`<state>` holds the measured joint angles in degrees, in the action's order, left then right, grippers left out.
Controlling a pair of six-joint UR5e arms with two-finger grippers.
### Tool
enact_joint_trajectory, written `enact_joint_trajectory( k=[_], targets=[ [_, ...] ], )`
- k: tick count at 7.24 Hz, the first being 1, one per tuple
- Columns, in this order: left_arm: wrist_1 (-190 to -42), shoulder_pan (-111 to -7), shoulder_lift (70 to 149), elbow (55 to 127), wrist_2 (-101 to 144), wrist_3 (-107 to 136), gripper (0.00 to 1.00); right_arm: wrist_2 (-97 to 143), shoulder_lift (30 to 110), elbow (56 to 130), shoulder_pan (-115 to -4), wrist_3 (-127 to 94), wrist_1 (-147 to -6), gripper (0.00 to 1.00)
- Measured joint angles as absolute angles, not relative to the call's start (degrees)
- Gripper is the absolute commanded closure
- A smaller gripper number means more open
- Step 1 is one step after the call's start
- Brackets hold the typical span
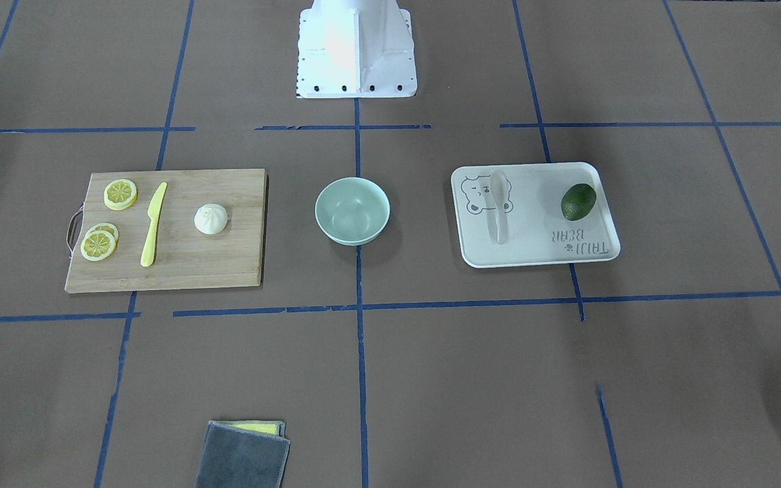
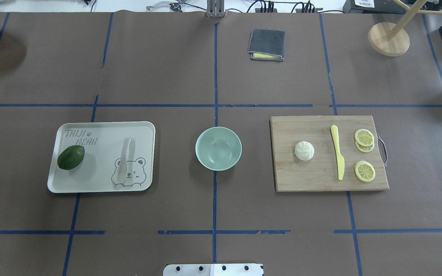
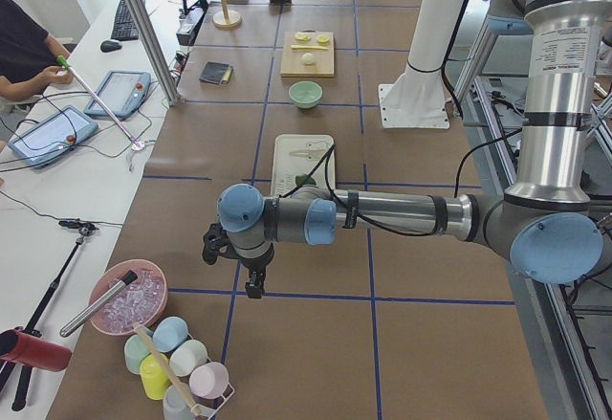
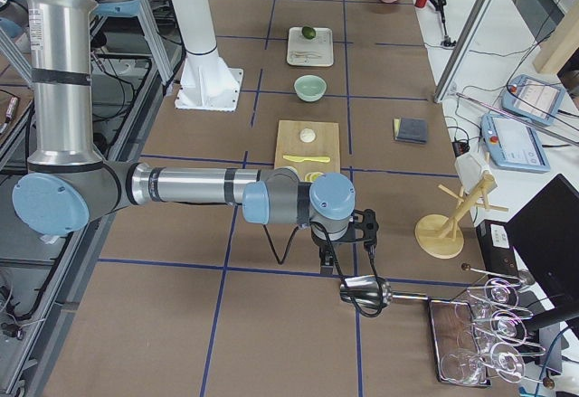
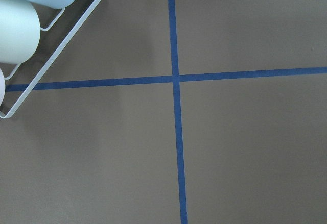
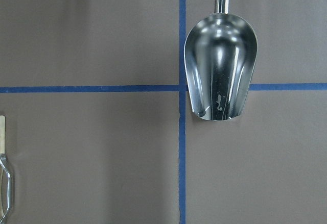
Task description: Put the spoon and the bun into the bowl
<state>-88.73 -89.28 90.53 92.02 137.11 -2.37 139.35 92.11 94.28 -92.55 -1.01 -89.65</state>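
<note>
The mint-green bowl (image 2: 218,148) stands empty at the table's middle. The white bun (image 2: 304,150) sits on a wooden cutting board (image 2: 320,180) to the bowl's right in the overhead view. The pale spoon (image 2: 124,161) lies on the white bear tray (image 2: 102,128) to the bowl's left. My left gripper (image 3: 254,288) hangs over bare table at the left end, far from the tray. My right gripper (image 4: 327,257) hangs at the right end, beyond the board. Both show only in the side views, and both are open.
An avocado (image 2: 71,157) lies on the tray. A yellow knife (image 2: 337,153) and lemon slices (image 2: 364,137) lie on the board. A grey cloth (image 2: 266,44) lies at the far side. A metal scoop (image 6: 220,71) lies under my right wrist, a cup rack (image 5: 30,30) near my left.
</note>
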Motion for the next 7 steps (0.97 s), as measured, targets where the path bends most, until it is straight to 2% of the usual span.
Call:
enact_joint_trajectory(
  k=[4, 7],
  targets=[
    [-90.76, -88.50, 91.15, 92.71, 137.21, -1.99, 0.00, 139.16, 92.25, 94.53, -92.54, -0.96, -88.99, 0.00],
    [-97.55, -79.04, 91.45, 100.25, 136.66, 9.96, 0.00, 139.38, 91.59, 95.72, -92.47, -1.12, -88.86, 0.00]
  ],
)
